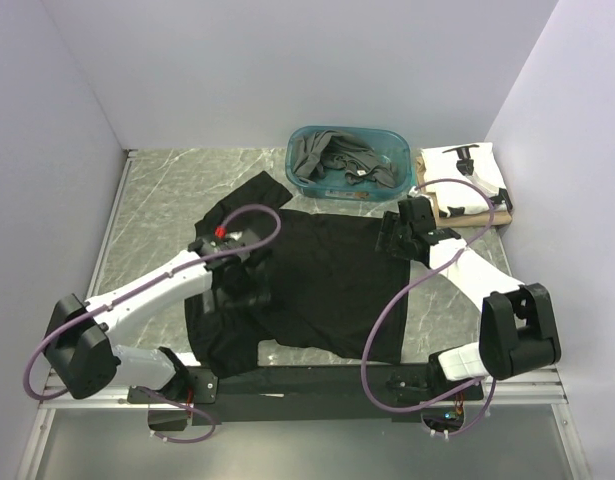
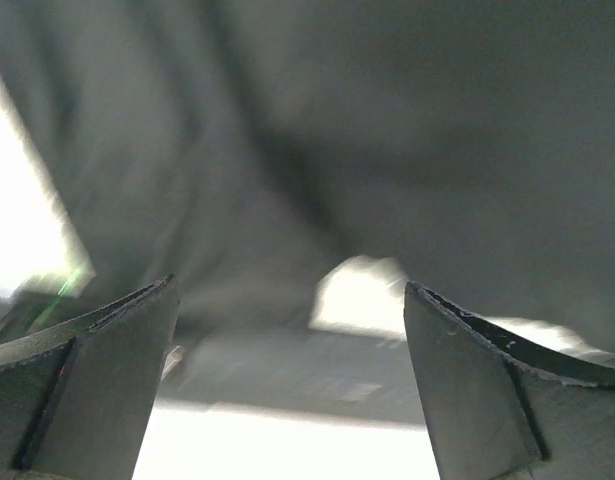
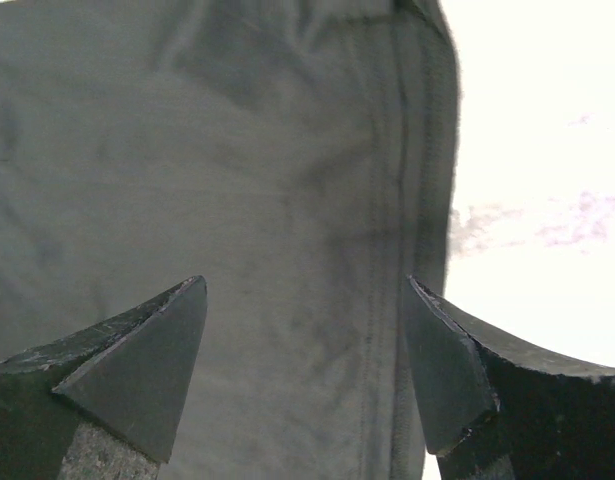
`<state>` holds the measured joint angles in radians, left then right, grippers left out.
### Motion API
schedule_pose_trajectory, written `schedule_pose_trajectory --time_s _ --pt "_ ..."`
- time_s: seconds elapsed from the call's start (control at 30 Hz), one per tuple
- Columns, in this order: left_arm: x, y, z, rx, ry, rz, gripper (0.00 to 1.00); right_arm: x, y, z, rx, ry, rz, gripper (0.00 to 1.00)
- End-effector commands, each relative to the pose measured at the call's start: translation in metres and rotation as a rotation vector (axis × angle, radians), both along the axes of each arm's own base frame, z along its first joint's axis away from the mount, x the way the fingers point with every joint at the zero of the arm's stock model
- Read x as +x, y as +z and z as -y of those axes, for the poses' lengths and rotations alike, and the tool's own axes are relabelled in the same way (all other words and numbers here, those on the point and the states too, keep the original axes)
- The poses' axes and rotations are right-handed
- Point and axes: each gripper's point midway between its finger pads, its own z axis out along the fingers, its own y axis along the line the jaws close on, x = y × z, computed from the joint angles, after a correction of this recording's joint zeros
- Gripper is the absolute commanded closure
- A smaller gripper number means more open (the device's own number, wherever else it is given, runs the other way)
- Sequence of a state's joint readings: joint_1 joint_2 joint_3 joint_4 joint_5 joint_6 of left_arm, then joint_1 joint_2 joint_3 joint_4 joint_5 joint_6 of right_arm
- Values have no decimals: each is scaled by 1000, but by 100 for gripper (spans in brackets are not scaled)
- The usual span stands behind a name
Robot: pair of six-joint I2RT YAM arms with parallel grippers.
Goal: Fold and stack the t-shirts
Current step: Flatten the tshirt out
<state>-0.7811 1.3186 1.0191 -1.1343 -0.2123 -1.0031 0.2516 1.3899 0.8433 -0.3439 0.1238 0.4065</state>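
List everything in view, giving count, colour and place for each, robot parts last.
black t-shirt: one, black, spread flat mid-table.
grey shirts: count unclear, dark grey, bunched inside the tub.
tub: one, teal, far side of the table, right of centre.
printed t-shirt: one, white with black print, folded at the far right corner, on top of the tan one.
tan t-shirt: one, tan, folded beneath the printed t-shirt.
table: one, grey-green marbled, under everything.
left gripper: one, black fingers, open, over the black t-shirt's left side.
right gripper: one, black fingers, open, over the black t-shirt's right edge.
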Motion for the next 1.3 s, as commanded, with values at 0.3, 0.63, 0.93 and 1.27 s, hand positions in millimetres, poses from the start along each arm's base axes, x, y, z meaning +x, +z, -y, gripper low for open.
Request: schedule_pose_trajectory --time_s 0.3,0.63,0.93,1.27 --pt "235 41 5 -322 157 583 1 -3 -4 -37 52 102 1 16" --pt "291 1 -39 -317 231 568 1 15 -49 -21 -33 52 -155 16" --pt "297 -43 -51 -230 215 463 0 33 -60 5 -62 -1 -211 22" --pt "298 -56 -60 -174 193 422 1 67 -58 5 -18 5 -209 21"
